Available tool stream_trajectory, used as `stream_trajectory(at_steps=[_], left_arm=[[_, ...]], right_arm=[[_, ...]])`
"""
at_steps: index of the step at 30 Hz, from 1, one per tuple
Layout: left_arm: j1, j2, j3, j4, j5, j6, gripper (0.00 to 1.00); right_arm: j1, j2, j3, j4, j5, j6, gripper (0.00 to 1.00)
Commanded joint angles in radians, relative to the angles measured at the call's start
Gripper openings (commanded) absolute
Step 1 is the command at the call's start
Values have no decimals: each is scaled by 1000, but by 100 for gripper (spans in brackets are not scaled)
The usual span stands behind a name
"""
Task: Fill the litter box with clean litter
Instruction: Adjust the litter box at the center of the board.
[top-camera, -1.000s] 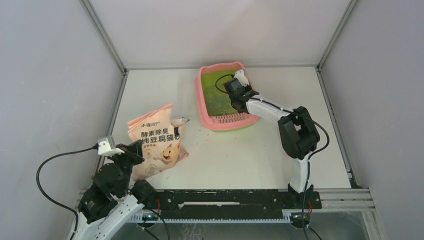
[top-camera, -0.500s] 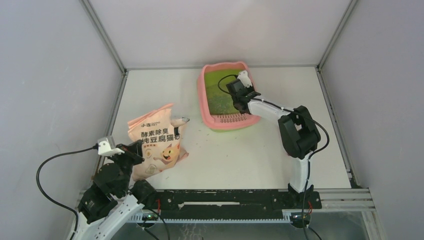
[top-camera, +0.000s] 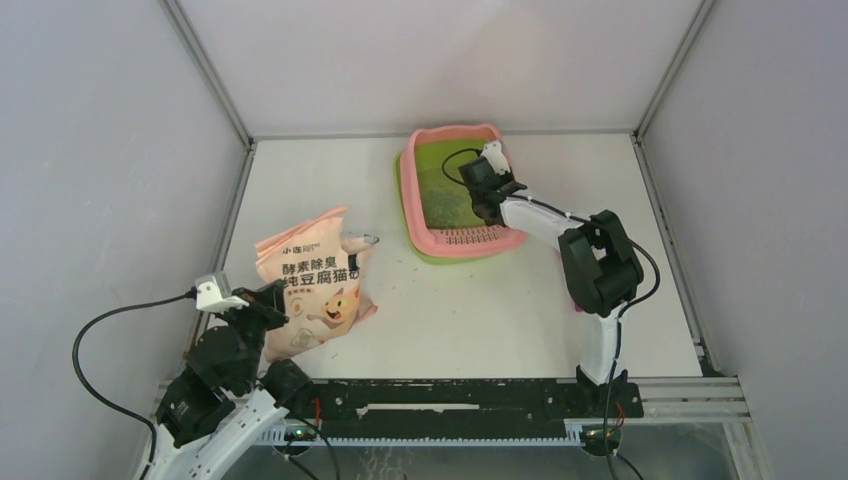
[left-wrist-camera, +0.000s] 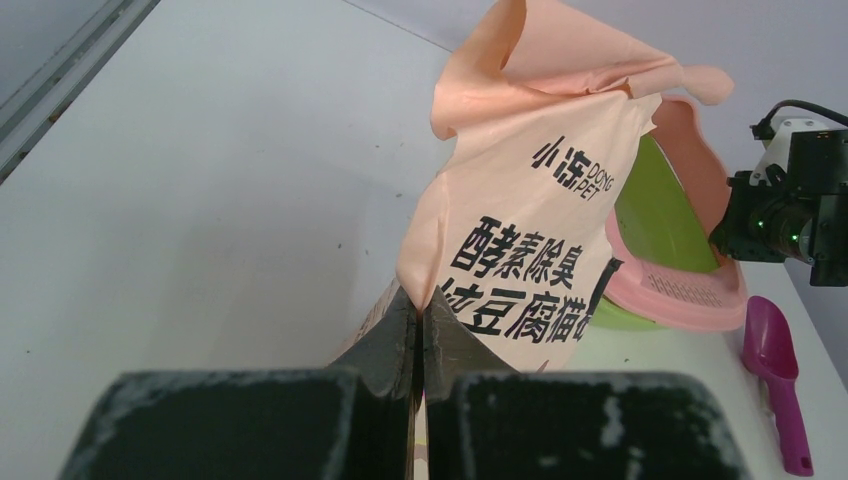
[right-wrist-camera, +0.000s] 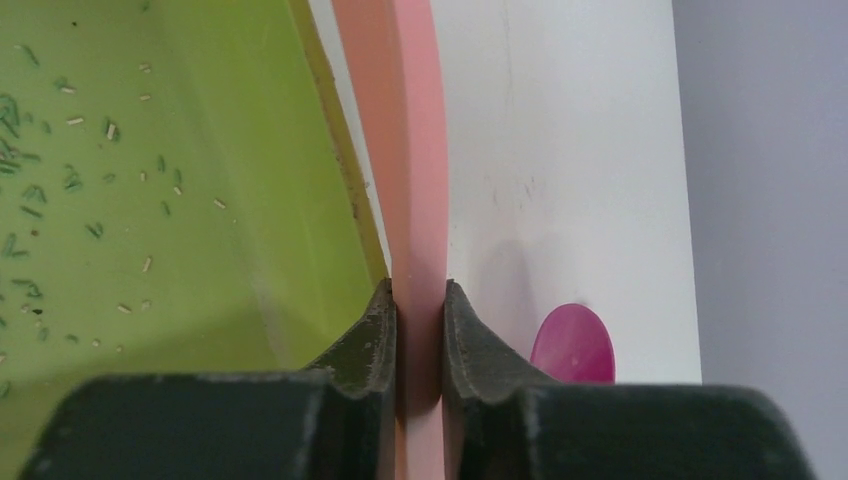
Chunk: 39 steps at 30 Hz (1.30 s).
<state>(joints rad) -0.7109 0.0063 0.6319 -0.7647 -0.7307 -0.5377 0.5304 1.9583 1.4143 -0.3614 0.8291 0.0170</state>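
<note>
— Top external view first: where's the box (top-camera: 412, 200) sitting on the bench (top-camera: 480, 310)?

— At the far end, middle-right. Over the last second it has slid a little to the right. Green basin (top-camera: 402, 195) now shows outside the pink rim (top-camera: 452, 131) on the left and under the grid end, which it didn't before.

— So the rim is coming away from the basin?

— It looks that way, or the whole box is tipping. I can't tell which.

— And the bag (top-camera: 310, 275)?

— It stands upright, near left, well apart from the box, and hasn't moved.

— What are the hands doing?

— The right hand (right-wrist-camera: 420, 300) is clenched on the rim, one finger inside the basin and one outside, both touching the pink. The left hand (left-wrist-camera: 418, 320) is clenched too, and seems to pinch the bag's left side edge.

— Anything smaller?

— There's a magenta scoop (right-wrist-camera: 572, 345) on the bench just beyond the rim. As for litter (right-wrist-camera: 110, 130), only scattered specks lie on the green floor.

— What does that mean for the task?

— I'd say the fill is barely begun. This pull repositions the box and adds nothing, and the rim may part from the basin.
</note>
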Motion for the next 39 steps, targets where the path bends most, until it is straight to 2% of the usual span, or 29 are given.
stream_trajectory(at_steps=[1,11,23,28,32,34,37,39], left_arm=[[3,-215,61,148,-10,12,0],[3,-223,58,140,-15,8,0],[3,-228,50,135,-16,3,0],[3,-231,51,131,-17,1,0],[3,-230,50,131,-16,1,0],[4,-231,49,132,-16,0,0],[3,-231,49,132,-16,0,0],[4,-231,50,131,-16,2,0]], right_arm=[[22,-16,14,31,-23,-14,11],[44,-31,15,73,-17,-66,10],[78,-38,0,145,40,-120,15],[73,-16,14,115,45,-104,17],[69,-6,10,89,27,-84,33],[70,-4,8,83,18,-75,46],[71,-4,10,78,18,-67,56],[71,-6,12,77,12,-65,58]])
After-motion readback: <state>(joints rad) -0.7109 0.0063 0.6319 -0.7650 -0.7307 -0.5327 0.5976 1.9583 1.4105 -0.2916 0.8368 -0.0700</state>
